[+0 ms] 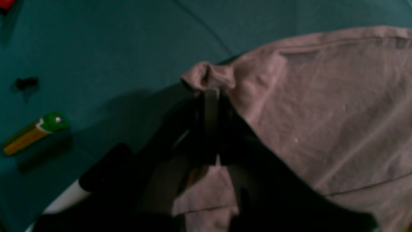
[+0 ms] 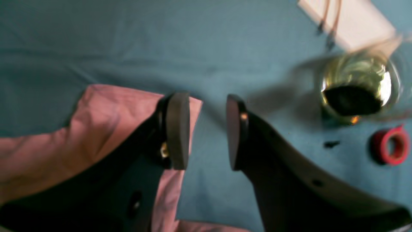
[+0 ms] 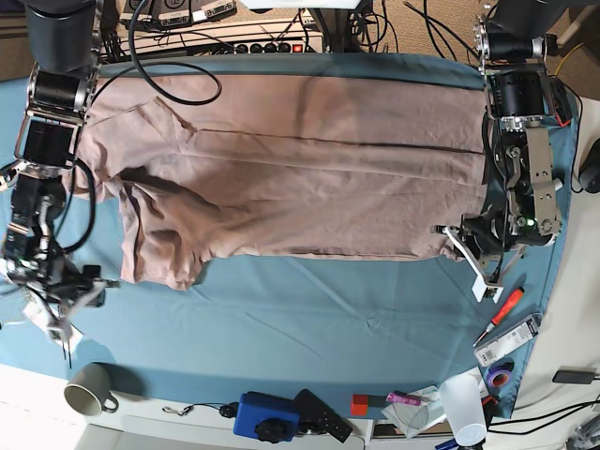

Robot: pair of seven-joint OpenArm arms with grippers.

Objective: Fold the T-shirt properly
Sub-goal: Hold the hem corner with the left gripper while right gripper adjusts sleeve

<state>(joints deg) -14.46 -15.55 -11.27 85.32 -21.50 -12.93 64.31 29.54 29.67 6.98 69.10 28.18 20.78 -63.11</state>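
Currently the T-shirt (image 3: pixel 300 178) is being kept spread across the far half of the blue-teal table cloth (image 3: pixel 309 319), folded lengthwise. One bunched corner of it is being pinched by the left gripper (image 1: pixel 210 93), whose jaws are pressed together on the fabric. The right gripper (image 2: pixel 206 129) is being held with its jaws apart, nothing between them, above the shirt's edge.

Right wrist view: the shiny glass (image 2: pixel 357 85) at two o'clock is smeared by motion blur. Left wrist view: the T-shirt (image 1: pixel 322 106) runs off the edge at three o'clock.
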